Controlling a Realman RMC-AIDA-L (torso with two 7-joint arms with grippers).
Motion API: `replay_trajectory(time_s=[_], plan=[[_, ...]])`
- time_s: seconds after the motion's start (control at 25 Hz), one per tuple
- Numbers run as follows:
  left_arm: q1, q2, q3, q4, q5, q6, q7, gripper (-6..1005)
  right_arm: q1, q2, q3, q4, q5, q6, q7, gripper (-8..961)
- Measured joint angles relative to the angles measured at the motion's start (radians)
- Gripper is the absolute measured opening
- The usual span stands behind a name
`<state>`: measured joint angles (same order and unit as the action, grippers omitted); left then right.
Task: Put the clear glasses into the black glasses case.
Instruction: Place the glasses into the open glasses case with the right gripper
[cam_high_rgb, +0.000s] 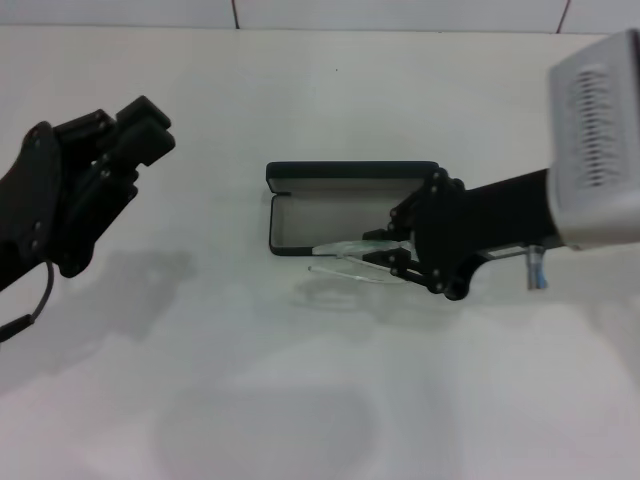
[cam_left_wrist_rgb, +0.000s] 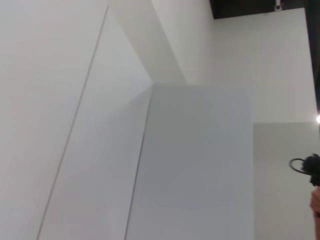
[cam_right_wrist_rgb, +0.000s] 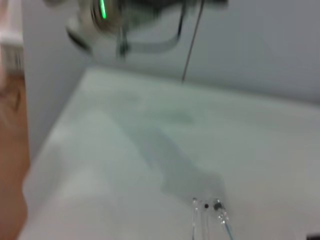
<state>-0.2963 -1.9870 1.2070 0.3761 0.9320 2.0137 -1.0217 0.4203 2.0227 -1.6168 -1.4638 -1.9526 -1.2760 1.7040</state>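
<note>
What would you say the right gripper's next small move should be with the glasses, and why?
Probably a short carry toward the far side of the table, then lower. The right gripper holds the clear glasses at the near rim of the open black case, partly outside it, with their shadow on the table, so they look lifted. The left gripper is parked well aside.

Place: a bare robot test room or lab, not a home.
Work surface: a plain white tabletop (cam_high_rgb: 300, 400), wide and unmarked.
Far edge: light wall tiles (cam_high_rgb: 400, 12) with thin dark joints run just behind the tabletop's far edge.
Surroundings: smooth white walls (cam_left_wrist_rgb: 60, 125) and a grey partition (cam_left_wrist_rgb: 200, 165); reddish-brown floor (cam_right_wrist_rgb: 12, 150) beside the tabletop's corner.
Equipment: the robot's own left arm, blurred, with a green light (cam_right_wrist_rgb: 103, 9), over the tabletop.
</note>
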Motion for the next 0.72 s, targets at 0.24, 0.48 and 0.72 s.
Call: replay_trajectory(time_s=[0.24,0.48,0.72], plan=[[0.003,-0.013,-0.004,-0.002,0.005,0.000,0.007,149,0.062,0.004,-0.206,-0.040,-0.246,0.200,0.199,108],[0.004,-0.019,-0.004,0.003,0.005,-0.001,0.008,150,0.143,0.005,-0.327,0.010,-0.376,0.312,0.339,109],[0.006,-0.021,-0.004,0.001,0.005,-0.001,0.015,150,0.184,0.005,-0.348,0.035,-0.431,0.340,0.404,109]])
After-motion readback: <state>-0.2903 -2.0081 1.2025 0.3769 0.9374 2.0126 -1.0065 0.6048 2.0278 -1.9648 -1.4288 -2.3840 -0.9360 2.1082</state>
